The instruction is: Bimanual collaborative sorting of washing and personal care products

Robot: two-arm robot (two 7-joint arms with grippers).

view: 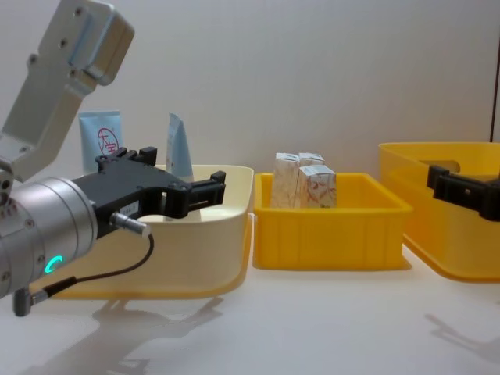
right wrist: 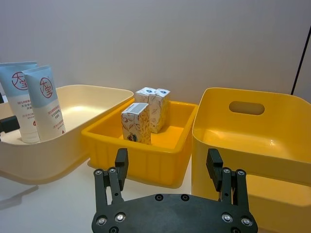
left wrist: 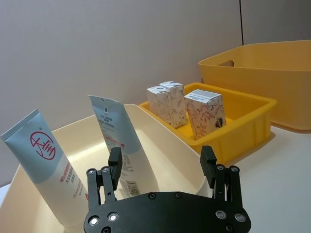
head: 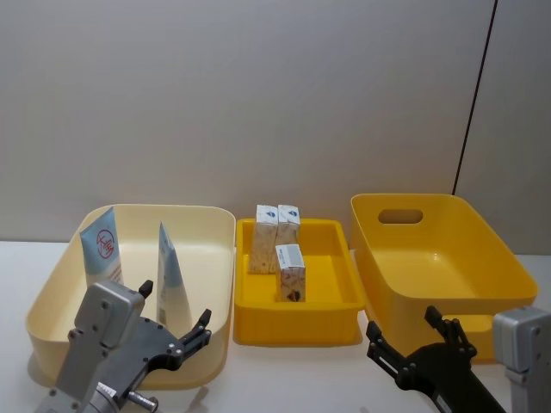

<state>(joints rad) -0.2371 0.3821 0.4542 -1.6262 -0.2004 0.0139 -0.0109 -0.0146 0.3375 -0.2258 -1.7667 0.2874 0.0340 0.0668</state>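
L/R jaws wide, empty; 2 tubes (head: pixel 102 249) in cream bin (head: pixel 207 258), 3 cartons (head: pixel 290 271) in tray (head: pixel 297 327)

Plain beige wall (head: pixel 258 86) — white tabletop (head: pixel 284 379)

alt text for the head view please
Three bins sit in a row on a table: a cream bin at left holding two tubes, a yellow tray in the middle holding three cartons, a larger yellow bin at right. The left hand and right hand, both open, show in front.

On the white table (head: pixel 293 379) stand a cream bin (head: pixel 138 225), a small yellow tray (head: pixel 297 325) and a large yellow bin (head: pixel 448 258).
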